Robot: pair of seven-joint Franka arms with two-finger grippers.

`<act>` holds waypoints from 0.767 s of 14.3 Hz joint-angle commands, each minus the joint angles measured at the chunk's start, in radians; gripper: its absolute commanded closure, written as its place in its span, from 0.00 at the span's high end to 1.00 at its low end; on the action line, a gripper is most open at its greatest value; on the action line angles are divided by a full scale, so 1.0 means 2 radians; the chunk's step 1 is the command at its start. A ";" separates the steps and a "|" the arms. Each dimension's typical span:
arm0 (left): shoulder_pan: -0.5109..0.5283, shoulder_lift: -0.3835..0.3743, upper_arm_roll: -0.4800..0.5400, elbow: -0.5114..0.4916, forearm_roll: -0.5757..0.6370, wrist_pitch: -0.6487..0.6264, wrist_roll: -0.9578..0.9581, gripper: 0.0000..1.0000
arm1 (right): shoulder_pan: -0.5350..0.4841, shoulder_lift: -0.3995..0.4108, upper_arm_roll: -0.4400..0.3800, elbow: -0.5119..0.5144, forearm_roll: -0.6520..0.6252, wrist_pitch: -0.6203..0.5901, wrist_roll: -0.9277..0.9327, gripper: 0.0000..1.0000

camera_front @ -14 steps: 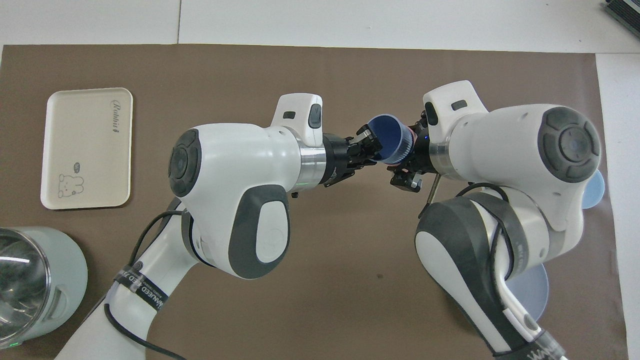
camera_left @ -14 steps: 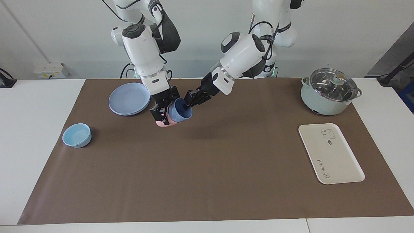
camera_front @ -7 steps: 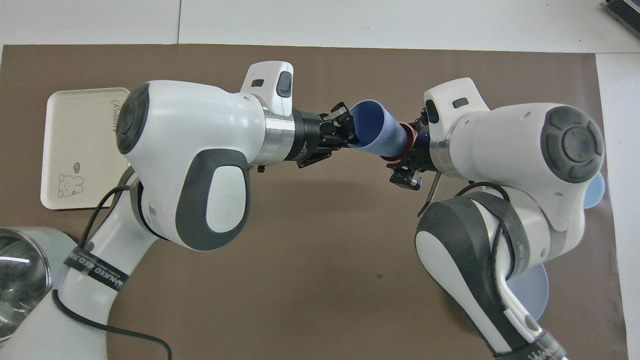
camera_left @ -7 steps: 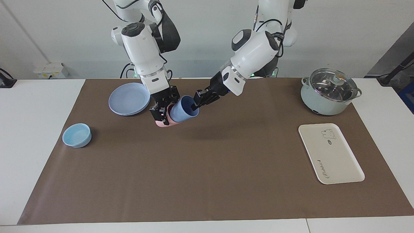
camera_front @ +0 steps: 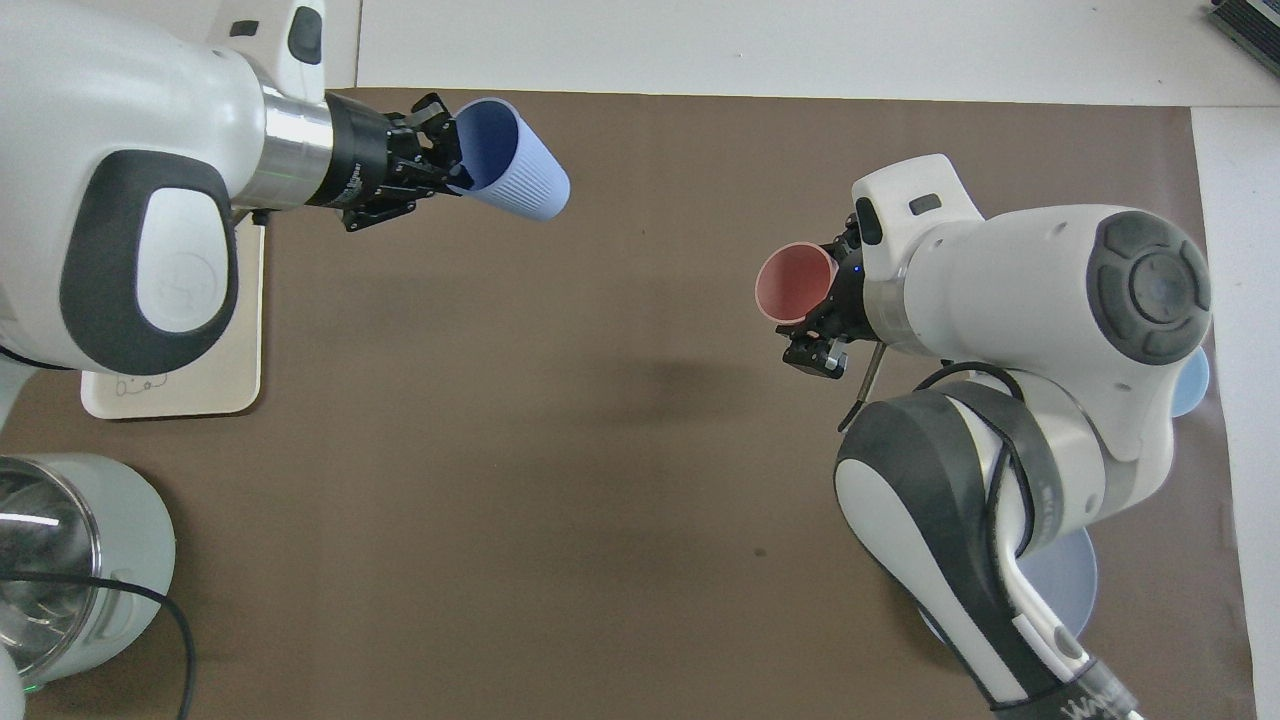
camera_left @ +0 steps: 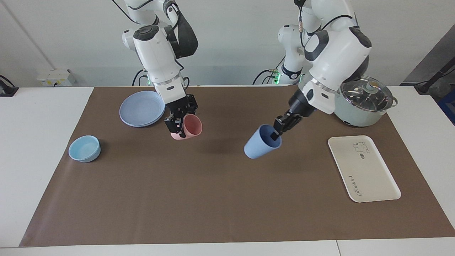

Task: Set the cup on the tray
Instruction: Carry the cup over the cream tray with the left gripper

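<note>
**Blue cup in the air, tray not yet reached**

The left gripper (camera_left: pixel 277 132) has the cup (camera_left: pixel 262 146) pinched by its rim, one finger inside the mouth and one outside, clamped tight. The cup hangs tilted, mouth up toward the arm, over the bare brown mat (camera_left: pixel 213 199) roughly midway between the table's middle and the tray (camera_left: pixel 369 177). Nothing rests on the tray; it lies flat toward the left arm's end of the table, with the bear drawing at the end nearer the robots.

The right gripper (camera_left: pixel 179 122) hovers some way from the round blue plate (camera_left: pixel 141 108), clenched on the pink tumbler (camera_left: pixel 190 128), which is held tilted and appears to be off the mat.

As I read it, the pickup is done and the carry is partway. What is left: bring the cup over the tray, turn it upright, lower it and let go. The tilt is the thing to watch, since a rim pinch gives little hold if the base lands askew.

Counting what is out on the table:
- two tumblers, one blue and one pink, both in grippers
- one tray
- one round blue plate
- one light-blue bowl (camera_left: pixel 84 148), toward the right arm's end
- one pale green pot (camera_left: pixel 359 106) with a glass lid, nearer the robots than the tray
</note>
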 commanded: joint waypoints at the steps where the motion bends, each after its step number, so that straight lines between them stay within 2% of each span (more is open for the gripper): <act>1: 0.056 -0.007 -0.005 -0.001 0.068 -0.029 0.041 0.00 | -0.024 -0.001 0.001 -0.006 -0.003 0.024 -0.004 0.00; 3: 0.109 -0.017 -0.005 -0.027 0.072 -0.023 0.117 0.00 | -0.044 0.006 0.001 -0.007 0.021 0.049 -0.033 0.00; 5: 0.165 -0.031 -0.005 -0.063 0.072 -0.005 0.224 0.00 | -0.071 0.020 0.001 -0.010 0.118 0.069 -0.107 0.00; 8: 0.223 -0.060 -0.005 -0.145 0.072 0.068 0.329 0.00 | -0.117 0.047 0.000 -0.010 0.299 0.086 -0.272 0.00; 11: 0.262 -0.072 -0.005 -0.205 0.072 0.131 0.394 0.00 | -0.154 0.068 0.001 -0.013 0.396 0.085 -0.348 0.00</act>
